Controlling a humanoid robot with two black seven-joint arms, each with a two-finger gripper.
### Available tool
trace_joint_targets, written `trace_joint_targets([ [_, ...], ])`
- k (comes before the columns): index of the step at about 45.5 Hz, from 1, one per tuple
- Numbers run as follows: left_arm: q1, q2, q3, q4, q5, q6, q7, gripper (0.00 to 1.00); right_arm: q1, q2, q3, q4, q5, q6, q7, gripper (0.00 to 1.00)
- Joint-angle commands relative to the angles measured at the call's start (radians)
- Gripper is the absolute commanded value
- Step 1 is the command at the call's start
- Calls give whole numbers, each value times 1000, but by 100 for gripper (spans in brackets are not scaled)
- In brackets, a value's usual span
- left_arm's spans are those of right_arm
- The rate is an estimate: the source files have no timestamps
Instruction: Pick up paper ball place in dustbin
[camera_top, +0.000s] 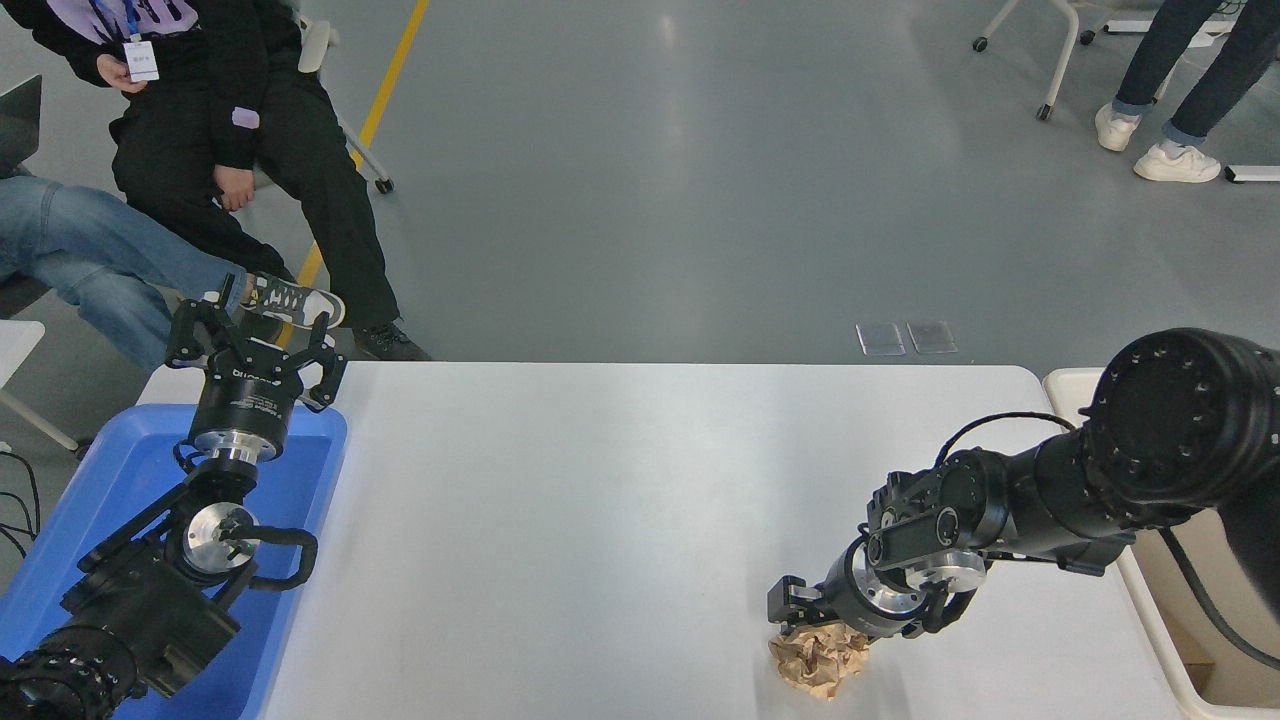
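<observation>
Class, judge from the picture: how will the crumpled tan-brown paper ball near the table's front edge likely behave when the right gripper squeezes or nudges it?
The crumpled tan-brown paper ball looks loosely wadded, so it probably crushes rather than resists. It seems light for its size, so the right gripper directly over it might scoot it across the smooth white table. Its irregular folds suggest it will tumble briefly rather than roll far.

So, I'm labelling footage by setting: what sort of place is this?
Probably a robotics lab or test hall. A two-armed robot works at a white table on a bare grey floor with a yellow floor line, while a seated person watches and a wheeled chair stands by.
</observation>
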Motion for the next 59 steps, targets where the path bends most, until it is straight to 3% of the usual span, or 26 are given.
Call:
trace_joint_targets([
  [1, 0, 0, 0, 0, 0, 0, 0, 99, -11, 0, 1, -4, 50, 0, -4, 31],
  [9, 0, 0, 0, 0, 0, 0, 0, 99, 3, 0, -7, -1, 99, 12, -2, 0],
  [23, 0, 0, 0, 0, 0, 0, 0, 99, 33, -9, -10, 11, 101, 49, -2, 0],
  [33, 0, 0, 0, 0, 0, -2, 0, 99, 173, -113, -8, 101, 102, 127, -2, 0],
  [39, 0, 0, 1, 0, 0, 0, 0, 99, 302, -193, -10, 155, 102, 250, -1, 0],
  [50, 0, 0, 0, 0, 0, -2, 0, 99, 573, -268, -10, 167, 102, 623, 1, 0],
  [59, 0, 0, 0, 0, 0, -2, 0, 99, 740, -316, -11, 195, 130, 623, 1, 0],
])
